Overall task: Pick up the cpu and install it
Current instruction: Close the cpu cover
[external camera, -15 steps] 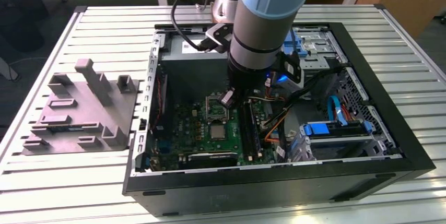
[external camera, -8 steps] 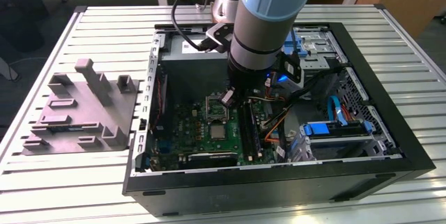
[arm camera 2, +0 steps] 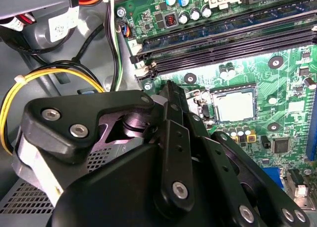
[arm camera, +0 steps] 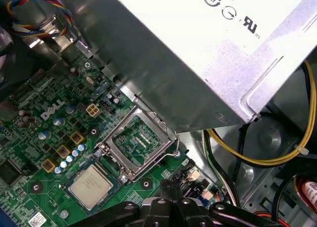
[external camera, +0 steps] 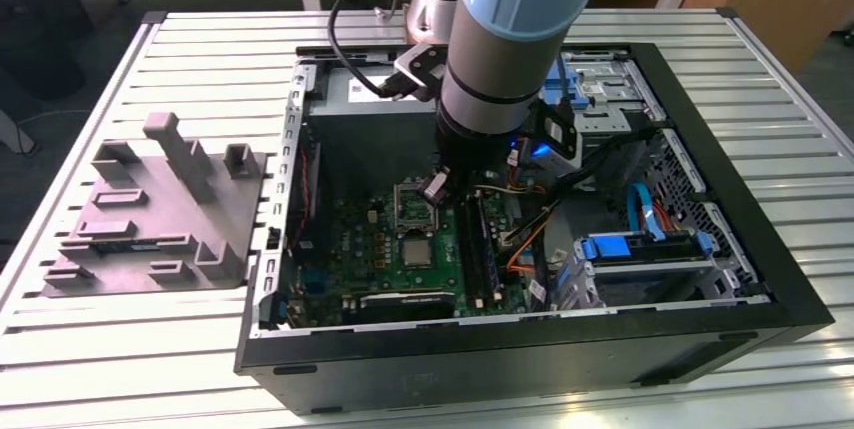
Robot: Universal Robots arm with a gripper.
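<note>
Exterior view: my arm [external camera: 501,59] reaches down into an open desktop computer case [external camera: 694,279] lying on a slatted metal table [external camera: 147,369], with a grey moulded tray [external camera: 147,214] well apart on the exterior view's left. My gripper [external camera: 437,189] hangs low over the green motherboard [external camera: 387,249], just beside the socket area. In the first wrist view the cpu [arm camera: 90,187] sits flat in its socket, silvery top up, apart from my fingertips [arm camera: 174,205], and the hinged socket frame [arm camera: 136,142] stands raised open beside it, under the edge of the grey power supply [arm camera: 198,53]. In the second wrist view the cpu [arm camera 2: 236,106] lies in the socket near the long black memory slots [arm camera 2: 223,48]. My jaws look pressed together, pinching nothing. Yellow cables [arm camera: 257,155] loop nearby.
</note>
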